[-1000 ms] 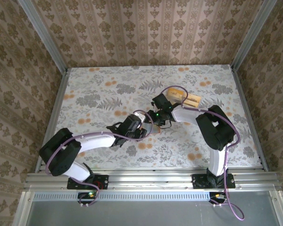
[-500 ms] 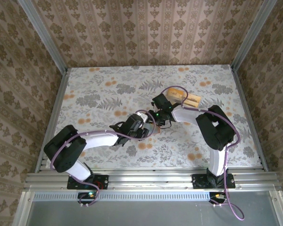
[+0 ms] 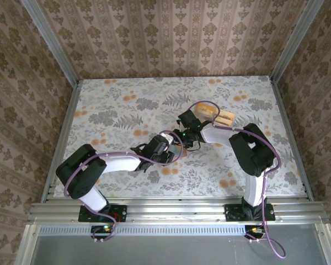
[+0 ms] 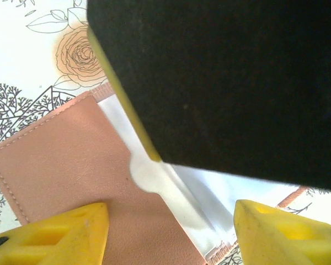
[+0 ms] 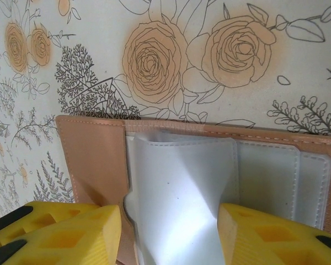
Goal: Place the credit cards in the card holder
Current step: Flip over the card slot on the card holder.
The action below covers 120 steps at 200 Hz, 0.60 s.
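Both grippers sit close together over the wallet (image 5: pixel 94 160) near the middle of the table (image 3: pixel 110 105), a little toward its near edge. The wallet lies open and flat, inner side up. From the right wrist its long axis runs left to right across the view: the stitched leather edge lies along the top, a leather panel covers the left end, and the clear pockets (image 5: pixel 182 182) are layered toward the right. The right gripper (image 5: pixel 168 226) is about half open, one yellow tip on each side of the pockets — whether the tips touch the plastic I cannot tell.

From the left wrist the wallet lies on a slant, with its stitched corner at the left and a half-round notch where leather meets clear plastic. The left gripper (image 4: pixel 168 221) is also part open, with the wallet below the gap. A dark flat shape (image 4: pixel 220 83) with a yellow-green edge covers the upper right — what it is I cannot tell.

The cards (image 3: pixel 224 117) lie well apart from the wallet, toward the far right, beyond the right arm
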Motion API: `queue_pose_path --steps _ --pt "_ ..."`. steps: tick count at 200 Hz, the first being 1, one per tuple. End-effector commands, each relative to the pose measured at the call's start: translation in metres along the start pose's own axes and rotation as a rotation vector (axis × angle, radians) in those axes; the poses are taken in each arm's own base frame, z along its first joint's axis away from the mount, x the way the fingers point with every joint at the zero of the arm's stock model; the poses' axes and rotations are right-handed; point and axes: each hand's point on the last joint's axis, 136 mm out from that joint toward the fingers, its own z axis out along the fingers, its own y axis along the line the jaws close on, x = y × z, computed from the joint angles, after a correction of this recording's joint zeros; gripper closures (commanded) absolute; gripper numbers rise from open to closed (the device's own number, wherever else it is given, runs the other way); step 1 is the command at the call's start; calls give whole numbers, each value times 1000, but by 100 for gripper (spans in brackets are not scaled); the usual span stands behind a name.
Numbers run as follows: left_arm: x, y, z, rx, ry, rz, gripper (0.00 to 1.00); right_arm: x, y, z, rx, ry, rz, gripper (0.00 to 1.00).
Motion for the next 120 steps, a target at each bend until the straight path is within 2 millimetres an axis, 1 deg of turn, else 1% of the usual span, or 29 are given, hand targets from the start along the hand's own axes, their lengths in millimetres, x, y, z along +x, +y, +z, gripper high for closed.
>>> queue_pose_path --steps 1,53,74,120 --pt "13 2 4 -14 19 5 39 -8 7 -16 -14 -13 8 49" --pt "17 3 4 -15 19 -3 40 -18 6 -34 -21 -56 18 43" --pt "17 3 4 -14 17 -3 40 -17 4 -34 -18 -53 21 42" --pt "16 2 4 -12 15 -5 40 -9 2 -21 -32 -22 32 43"
